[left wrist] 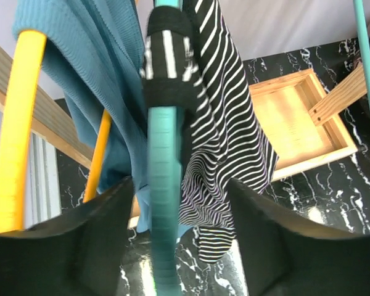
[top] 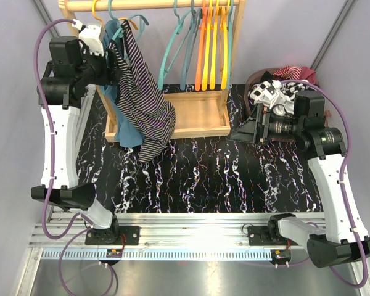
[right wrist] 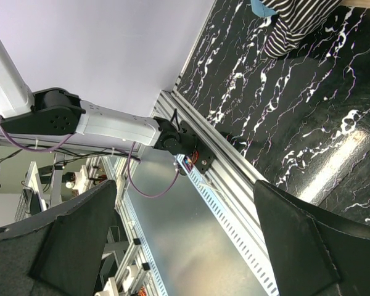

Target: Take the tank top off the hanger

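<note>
Left pincer [left wrist: 179, 185] is straddling a teal hanger [left wrist: 165, 246] at the left end of the wooden rack [top: 197, 114], jaws apart with a gap on each side. A striped tank top [left wrist: 225, 123] is hanging from that hanger, strap over its arm, beside a blue garment [top: 128, 132]. Right pincer [right wrist: 185, 185] is hovering wide and empty above the marbled counter [top: 234, 179].

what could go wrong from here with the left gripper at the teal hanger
1. The left gripper straddles the teal hanger, so closing may clamp the hanger itself rather than just the striped tank top.
2. The blue garment on the yellow hanger hangs right beside it and could get dragged along.
3. A pull might swing the teal hanger off the wooden rail.
</note>
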Robot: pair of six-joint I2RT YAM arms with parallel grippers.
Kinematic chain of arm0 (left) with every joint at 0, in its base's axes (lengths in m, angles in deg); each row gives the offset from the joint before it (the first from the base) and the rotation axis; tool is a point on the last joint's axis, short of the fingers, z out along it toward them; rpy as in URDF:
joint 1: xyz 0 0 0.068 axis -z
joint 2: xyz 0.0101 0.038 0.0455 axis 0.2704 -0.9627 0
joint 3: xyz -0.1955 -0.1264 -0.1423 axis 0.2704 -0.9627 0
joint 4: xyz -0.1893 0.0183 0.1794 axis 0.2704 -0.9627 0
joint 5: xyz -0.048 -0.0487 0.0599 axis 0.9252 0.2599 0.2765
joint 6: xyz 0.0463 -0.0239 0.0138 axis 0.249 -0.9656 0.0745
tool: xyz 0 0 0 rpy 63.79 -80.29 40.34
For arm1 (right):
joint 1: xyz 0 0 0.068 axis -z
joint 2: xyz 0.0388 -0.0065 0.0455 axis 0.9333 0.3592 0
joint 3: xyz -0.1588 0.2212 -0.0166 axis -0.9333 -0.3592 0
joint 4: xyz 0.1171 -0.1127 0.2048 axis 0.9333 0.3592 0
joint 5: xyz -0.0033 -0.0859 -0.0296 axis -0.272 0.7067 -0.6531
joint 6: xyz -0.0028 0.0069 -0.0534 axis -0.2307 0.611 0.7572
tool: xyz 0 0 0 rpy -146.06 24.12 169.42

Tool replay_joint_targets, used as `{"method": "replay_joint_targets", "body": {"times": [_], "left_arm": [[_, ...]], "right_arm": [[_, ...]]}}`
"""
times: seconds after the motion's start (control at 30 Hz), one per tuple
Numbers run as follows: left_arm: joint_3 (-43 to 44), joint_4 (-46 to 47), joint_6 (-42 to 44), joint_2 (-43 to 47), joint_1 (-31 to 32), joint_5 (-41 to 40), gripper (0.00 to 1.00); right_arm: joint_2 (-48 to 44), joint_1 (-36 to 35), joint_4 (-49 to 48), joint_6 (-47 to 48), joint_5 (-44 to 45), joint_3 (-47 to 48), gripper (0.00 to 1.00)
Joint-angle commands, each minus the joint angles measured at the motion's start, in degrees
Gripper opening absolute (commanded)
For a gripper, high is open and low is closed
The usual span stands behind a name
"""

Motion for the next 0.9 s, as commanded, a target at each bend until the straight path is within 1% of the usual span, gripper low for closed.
{"method": "replay_joint_targets", "body": {"times": [0.0,0.03,0.13,0.23,0.27,0.33,0.37,0.43,0.47,0.6,0.7,0.83,0.87], "left_arm": [[0.9,2.9,-1.0,-0.1,-0.2,1.5,0.7],[1.4,3.0,-1.0,-0.3,-0.2,1.6,0.72],[1.8,3.2,-1.2,-1.0,-0.1,2.1,0.7],[2.3,2.9,-1.3,-1.9,-0.1,3.1,0.52],[2.3,2.9,-1.4,-2.1,0.0,4.1,0.39],[2.7,2.7,-1.4,-2.6,0.0,4.5,0.27],[2.8,2.7,-1.5,-2.8,0.2,4.8,0.16],[2.9,2.8,-1.7,-3.1,0.2,5.4,0.03],[3.1,2.8,-2.0,-3.2,0.3,5.8,0.0],[4.1,3.5,-2.9,-3.4,0.5,6.1,0.0],[5.5,4.5,-4.7,-3.1,1.3,4.6,0.0],[7.6,6.5,-4.7,-1.8,4.5,-1.2,0.0],[7.4,7.2,-3.7,-0.6,6.5,-4.2,0.0]], "right_arm": [[-0.9,-0.5,-2.3,0.9,0.4,0.1,1.0],[-0.9,-0.5,-2.3,0.9,0.5,0.1,1.0],[-0.8,-0.6,-2.4,0.9,0.8,0.0,1.0],[-0.4,-0.5,-2.8,0.7,1.1,-0.1,1.0],[-0.4,-0.5,-2.8,0.5,1.2,-0.2,1.0],[-0.2,-0.6,-2.9,0.5,1.3,-0.3,1.0],[-0.2,-0.6,-3.5,0.2,1.4,-0.4,1.0],[-0.2,-0.5,-3.7,-0.2,1.5,-0.7,1.0],[-0.2,-0.5,-4.1,-0.4,1.6,-0.8,1.0],[0.1,-0.5,-4.6,-0.9,1.9,-0.9,1.0],[0.3,-0.6,-5.2,-1.4,2.1,-1.0,1.0],[0.5,-0.5,-5.9,-1.8,2.3,-1.4,1.0],[0.7,-0.6,-6.0,-1.8,2.3,-1.4,1.0]]}}
